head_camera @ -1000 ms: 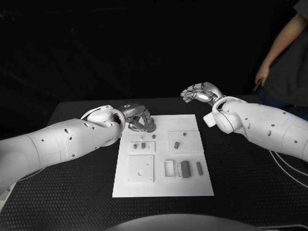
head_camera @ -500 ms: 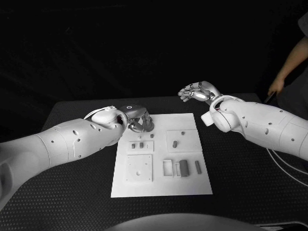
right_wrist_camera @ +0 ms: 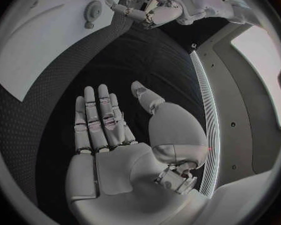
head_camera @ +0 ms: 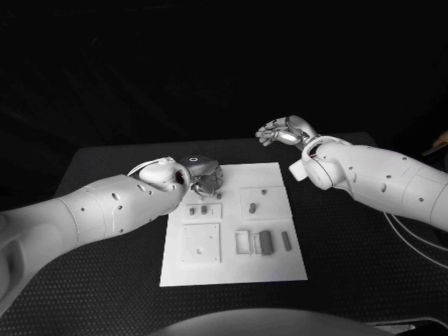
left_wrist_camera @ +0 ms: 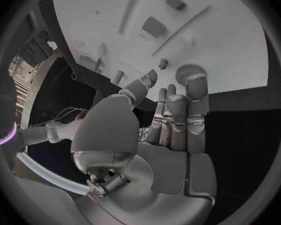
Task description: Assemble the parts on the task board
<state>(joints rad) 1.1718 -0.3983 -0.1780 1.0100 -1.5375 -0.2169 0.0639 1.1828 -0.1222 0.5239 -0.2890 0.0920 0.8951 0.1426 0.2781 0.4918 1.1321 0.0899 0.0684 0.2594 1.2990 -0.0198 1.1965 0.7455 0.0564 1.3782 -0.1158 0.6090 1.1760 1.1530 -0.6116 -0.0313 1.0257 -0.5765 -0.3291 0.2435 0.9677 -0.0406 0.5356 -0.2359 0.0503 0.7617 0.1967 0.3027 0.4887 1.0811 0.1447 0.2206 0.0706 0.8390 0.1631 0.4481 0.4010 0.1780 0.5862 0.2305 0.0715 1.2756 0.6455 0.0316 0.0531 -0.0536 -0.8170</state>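
White task board lies in the middle of the black worktop, with small grey parts on it.

Left hand hangs over the far left corner of the board, fingers apart and holding nothing. Right hand is lifted beyond the far right corner of the board, open too, fingers loosely bent, well apart from the parts.

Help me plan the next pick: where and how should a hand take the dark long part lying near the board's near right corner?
Pinch the dark long part across its narrow width at mid-length, coming from above. It lies flat on the task board, with a neighbouring piece close on the left side only.
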